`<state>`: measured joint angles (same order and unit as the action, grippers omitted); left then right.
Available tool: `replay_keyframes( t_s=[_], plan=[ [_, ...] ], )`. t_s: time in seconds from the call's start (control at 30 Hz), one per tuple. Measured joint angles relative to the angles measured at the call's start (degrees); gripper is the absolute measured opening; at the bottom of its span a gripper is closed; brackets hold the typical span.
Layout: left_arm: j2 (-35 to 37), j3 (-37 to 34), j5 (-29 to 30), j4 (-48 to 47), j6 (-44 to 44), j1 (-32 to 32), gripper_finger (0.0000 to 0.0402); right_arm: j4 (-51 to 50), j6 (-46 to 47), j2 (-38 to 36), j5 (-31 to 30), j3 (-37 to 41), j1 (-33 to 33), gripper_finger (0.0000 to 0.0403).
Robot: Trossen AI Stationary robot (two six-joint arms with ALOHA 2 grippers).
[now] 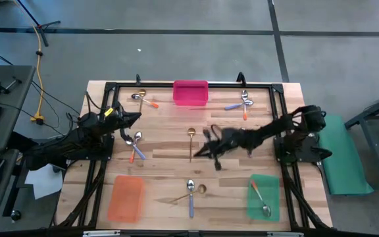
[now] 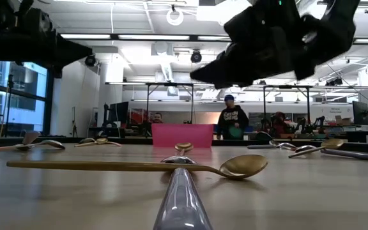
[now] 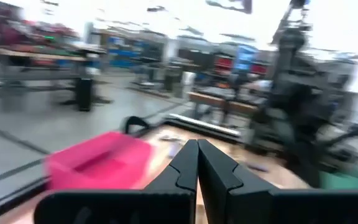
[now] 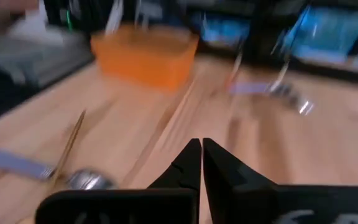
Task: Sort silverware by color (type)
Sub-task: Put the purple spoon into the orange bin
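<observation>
Small spoons lie scattered on the wooden table. A gold spoon [image 1: 191, 141] lies at the centre. A purple-handled spoon [image 1: 191, 196] crosses another gold one [image 1: 188, 194] near the near edge. A purple-and-orange pair [image 1: 135, 146] lies centre-left. More spoons lie at the far left [image 1: 143, 99] and far right [image 1: 243, 103]. An orange-handled spoon [image 1: 260, 199] lies in the green tray [image 1: 273, 187]. My right gripper [image 1: 201, 150] hovers shut and empty over the table's middle, beside the centre gold spoon. My left gripper [image 1: 137, 117] is shut and empty, raised at the left.
A pink tray [image 1: 190, 93] sits at the middle of the far edge and an orange tray [image 1: 125, 199] at the near left. A dark frame rail [image 1: 176, 83] runs around the table. In the low view, people [image 2: 233, 121] stand in the room beyond the table.
</observation>
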<state>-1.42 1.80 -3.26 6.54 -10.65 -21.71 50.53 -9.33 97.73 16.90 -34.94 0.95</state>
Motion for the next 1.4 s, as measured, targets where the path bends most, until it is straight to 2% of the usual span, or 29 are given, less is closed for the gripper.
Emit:
replay_keyframes(
  t_s=[0.1, 0.2, 0.33, 0.47, 0.57, 0.73, 1.03, 1.2, 1.4],
  plan=[
    [-2.9, 0.0, -4.4, 1.9, -3.5, 0.0, 0.0000, 7.8, 0.1, 0.0, 5.5, 2.0, -5.2, 0.0000],
    [-7.6, 0.0, -5.2, 1.3, -4.8, 0.0, 0.0000, 8.8, 1.8, 0.0, 9.7, 1.8, -9.9, 0.0000],
    [-15.9, 0.7, -5.9, 1.3, -6.7, 0.3, 0.0000, 8.9, 3.4, 0.0, 11.3, 0.9, -14.8, 0.0000],
    [-24.6, 3.6, -9.4, 1.3, -6.8, 1.9, 0.0000, 10.1, 5.4, 0.0, 13.7, 0.4, -17.7, 0.0000],
    [-30.7, 7.2, -11.5, 1.0, -6.8, 4.0, 0.0000, 10.1, 6.1, 0.0, 13.7, 0.4, -18.2, 0.0000],
    [-39.0, 14.8, -11.5, -3.9, -4.4, 9.0, 0.0003, 9.7, 5.9, 0.0, 13.8, 0.4, -17.0, 0.0000],
    [-47.8, 27.1, -9.4, -25.1, 2.2, 19.2, 0.0039, 8.2, 5.9, 0.0, 13.8, 0.4, -15.4, 0.0000],
    [-50.2, 29.8, -5.2, -33.6, 5.1, 25.4, 0.0065, 7.1, 5.9, 0.0, 13.8, 0.4, -15.2, 0.0000],
    [-53.3, 29.9, -4.9, -34.9, 4.7, 32.3, 0.0101, 6.5, 6.0, 0.0, 13.7, 0.4, -15.2, 0.0000]
  ],
)
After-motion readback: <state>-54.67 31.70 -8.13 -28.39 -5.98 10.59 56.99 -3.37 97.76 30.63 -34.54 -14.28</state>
